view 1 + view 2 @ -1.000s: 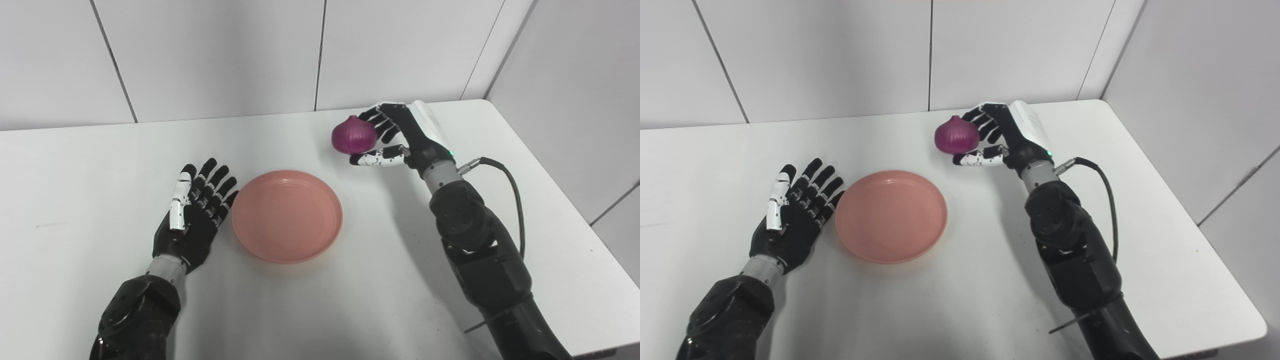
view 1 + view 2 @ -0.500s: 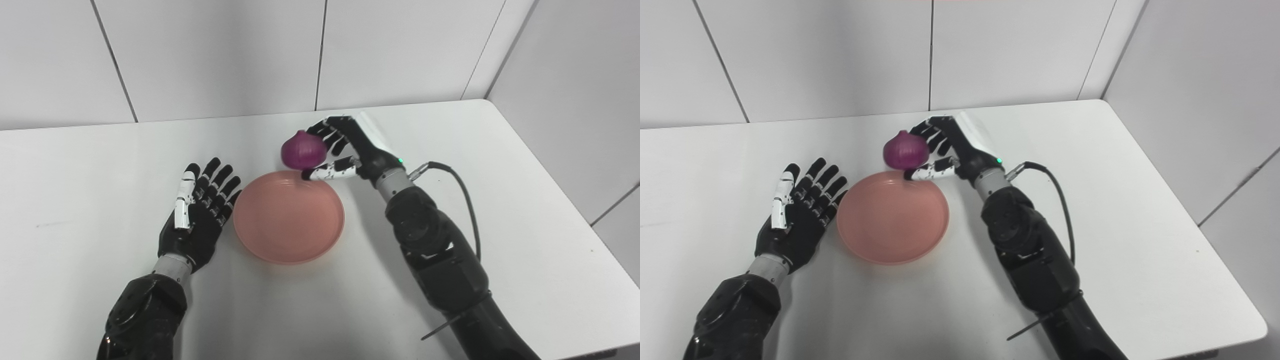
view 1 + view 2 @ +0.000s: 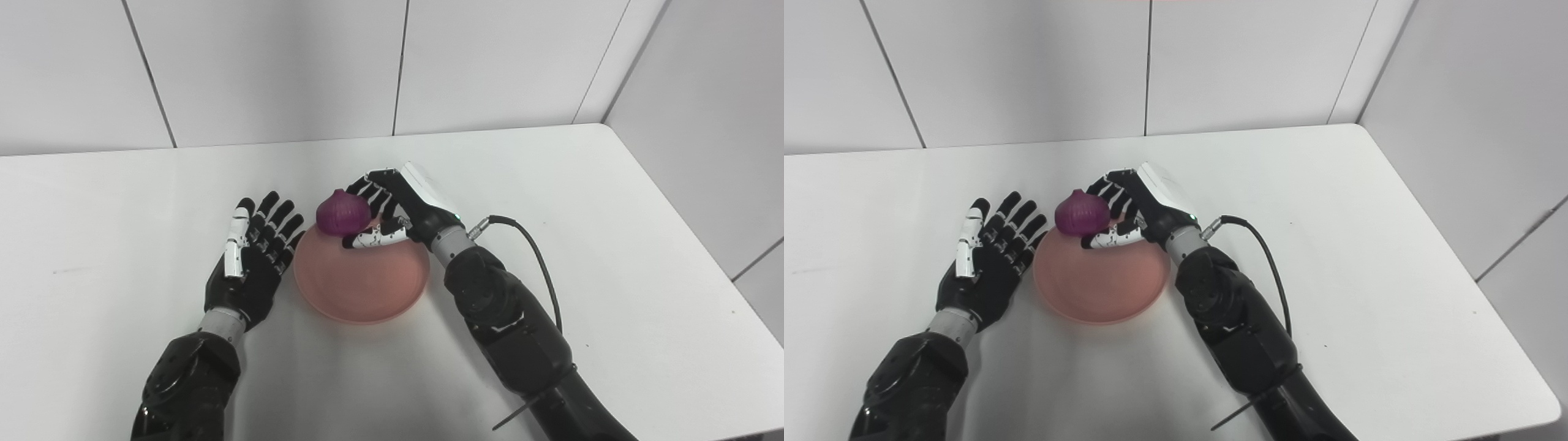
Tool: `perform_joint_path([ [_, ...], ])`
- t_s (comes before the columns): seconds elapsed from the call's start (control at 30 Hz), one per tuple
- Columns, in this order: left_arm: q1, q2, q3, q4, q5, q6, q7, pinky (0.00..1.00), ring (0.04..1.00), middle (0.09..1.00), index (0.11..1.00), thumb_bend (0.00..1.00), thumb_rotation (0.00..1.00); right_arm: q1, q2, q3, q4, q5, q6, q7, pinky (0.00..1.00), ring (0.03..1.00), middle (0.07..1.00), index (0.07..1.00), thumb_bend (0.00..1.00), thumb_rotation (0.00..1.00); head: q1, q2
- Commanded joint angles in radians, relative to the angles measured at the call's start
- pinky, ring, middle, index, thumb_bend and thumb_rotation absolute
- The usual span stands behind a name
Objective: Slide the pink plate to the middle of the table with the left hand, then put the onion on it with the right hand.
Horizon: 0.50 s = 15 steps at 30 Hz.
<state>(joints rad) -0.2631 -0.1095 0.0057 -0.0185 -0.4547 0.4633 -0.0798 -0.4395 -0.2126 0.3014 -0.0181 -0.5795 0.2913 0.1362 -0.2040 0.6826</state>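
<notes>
Right hand carrying the onion over the far rim of the pink plate, centre of frame.

The white table (image 3: 551,202) fills the lower frame, meeting pale panelled walls (image 3: 275,67) along the top and at right. The right arm has swung from the upper right toward centre since the earlier frames, so the right hand (image 3: 398,205), grasping the purple onion (image 3: 343,213), now sits above the plate's far edge rather than beyond it. The pink plate (image 3: 367,288) lies at mid-table, its far rim hidden behind onion and fingers; whether the onion touches it cannot be told. The left hand (image 3: 248,269) rests released, fingers spread, just left of the plate. Both forearms are cut off at the bottom edge.
</notes>
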Motion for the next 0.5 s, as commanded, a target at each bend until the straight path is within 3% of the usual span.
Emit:
perform_joint_path([
  [0.0, 0.001, -0.011, -0.005, -0.009, 0.009, 0.003, 0.011, 0.93, 0.955, 0.964, 0.953, 0.44, 1.00, -0.020, 0.003, 0.004, -0.018, -0.025, -0.049, -0.035, 0.36, 0.456, 0.532, 0.578, 0.59, 0.16, 0.002, 0.000],
  [0.47, 0.000, -0.010, -0.011, -0.016, 0.004, 0.005, 0.018, 0.93, 0.956, 0.966, 0.953, 0.43, 1.00, 0.015, -0.019, 0.029, -0.030, -0.091, -0.077, -0.052, 0.32, 0.416, 0.511, 0.600, 0.57, 0.15, 0.007, 0.009],
])
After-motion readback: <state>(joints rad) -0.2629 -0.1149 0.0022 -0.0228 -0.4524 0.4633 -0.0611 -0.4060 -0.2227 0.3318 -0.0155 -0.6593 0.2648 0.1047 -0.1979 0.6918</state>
